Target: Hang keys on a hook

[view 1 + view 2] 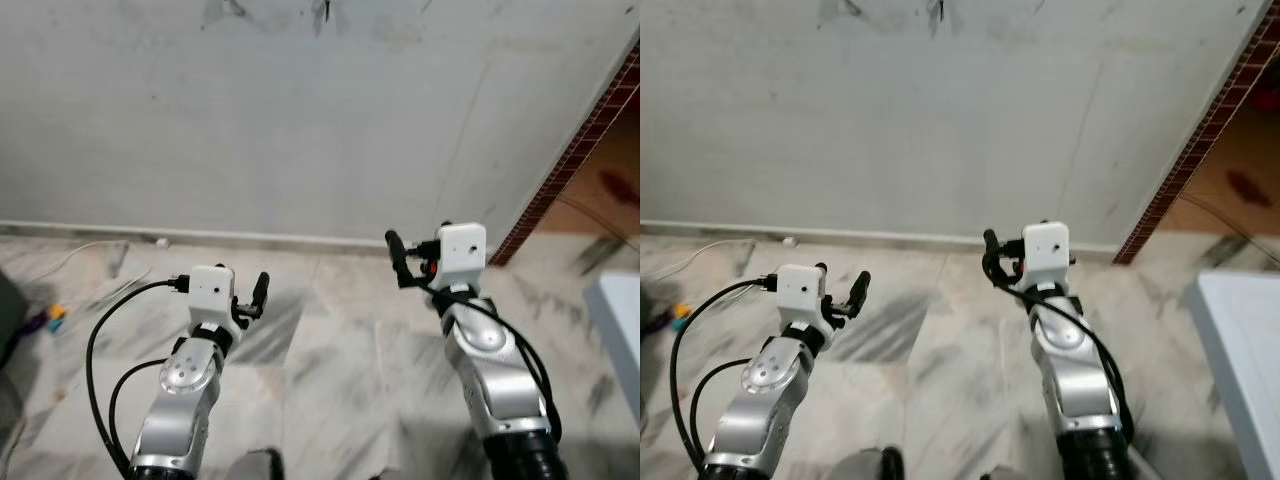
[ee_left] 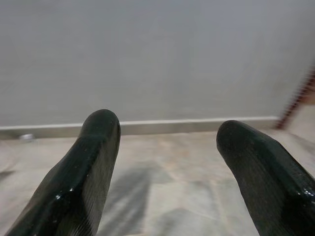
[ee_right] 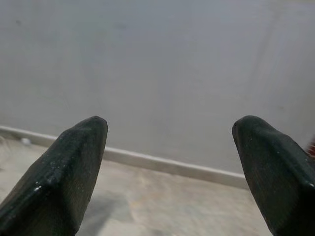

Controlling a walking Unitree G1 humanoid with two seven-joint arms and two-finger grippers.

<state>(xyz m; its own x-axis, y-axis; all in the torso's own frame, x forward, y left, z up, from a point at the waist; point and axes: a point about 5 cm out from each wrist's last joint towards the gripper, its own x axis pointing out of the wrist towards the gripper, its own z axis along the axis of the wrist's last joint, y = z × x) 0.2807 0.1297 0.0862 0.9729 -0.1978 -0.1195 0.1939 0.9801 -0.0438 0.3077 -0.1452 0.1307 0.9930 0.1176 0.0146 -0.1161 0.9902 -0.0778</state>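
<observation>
Before a plain grey wall we hold both arms out over the marble floor, the left gripper and the right gripper each with jaws spread wide and holding nothing. Near the skirting lies a white cable. We cannot tell where the keys or hook are.

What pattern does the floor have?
Grey-veined white marble floor, best in the left eye view.
</observation>
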